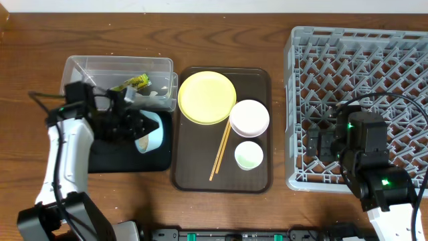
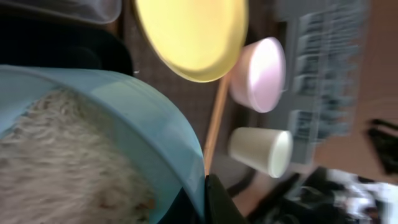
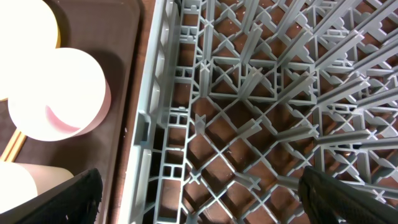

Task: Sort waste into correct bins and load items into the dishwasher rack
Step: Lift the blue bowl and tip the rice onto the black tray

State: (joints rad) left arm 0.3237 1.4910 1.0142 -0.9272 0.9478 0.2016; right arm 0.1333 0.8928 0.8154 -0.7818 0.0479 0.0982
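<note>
Overhead: left gripper (image 1: 139, 127) clamped on the tipped light blue bowl (image 1: 155, 130), above the black tray (image 1: 114, 161).
Its fingers are pressed together on the bowl's rim. The bowl is tilted onto its side over the tray's right half, with rice scraps (image 2: 68, 155) inside it in the left wrist view, so the drop looks to be straight down. The clear tub (image 1: 100, 67) sits just behind. The dishwasher rack (image 1: 361, 53) lies well apart to the right, past the brown serving tray (image 1: 257, 181). The right gripper (image 1: 321, 144), fingers wide apart and empty, hovers over the rack's near-left part and is the nearer arm for loading.
</note>
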